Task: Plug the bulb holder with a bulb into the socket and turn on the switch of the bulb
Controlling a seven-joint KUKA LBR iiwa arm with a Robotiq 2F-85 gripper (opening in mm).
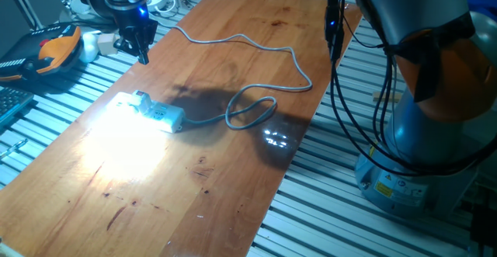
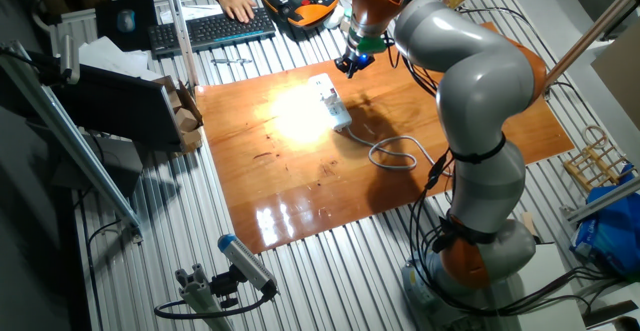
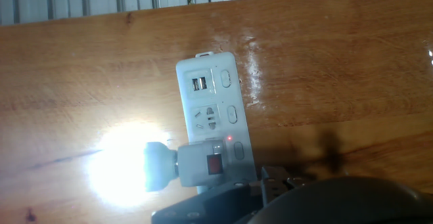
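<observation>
Bulb holder (image 3: 210, 164) sits plugged into the socket (image 3: 215, 119), directly below and ahead of my claw (image 1: 141, 43), at the end of the strip nearest the claw in the hand view. Its bulb (image 3: 125, 173) is glowing, throwing a bright patch across the wooden table (image 1: 256, 39), so I judge both plugging and switching done. I read the task as essentially complete. What remains, as I see it, is only to lift clear without brushing the holder or the grey cable (image 1: 248, 55) that loops off to the side.

My claw hangs above the strip, apart from it, holding nothing; its fingers are together.

The holder is a small white box with a red square on its face and a tiny red light beside it. A round white neck runs into the glare.
</observation>
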